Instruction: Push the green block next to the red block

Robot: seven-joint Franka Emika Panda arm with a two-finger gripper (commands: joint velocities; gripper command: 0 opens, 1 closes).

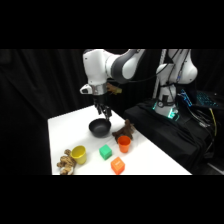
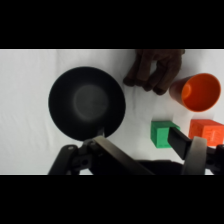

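Nearest lay one red block (image 1: 117, 165), one green block (image 1: 105, 152) just beyond-left, apart. One orange cup (image 1: 124, 144), one yellow cup (image 1: 78, 154). My gripper (image 1: 103, 112), fingers spread, hung over one black bowl (image 1: 99, 128).

Black bowl (image 2: 86, 103) directly beyond the gripper (image 2: 150, 150) linkage, green block (image 2: 161, 134) beside one finger, red block (image 2: 207, 132) just past it (partly hidden), orange cup (image 2: 196, 92) and brown plush toy (image 2: 152, 70) farther out, white table (image 2: 25, 100).
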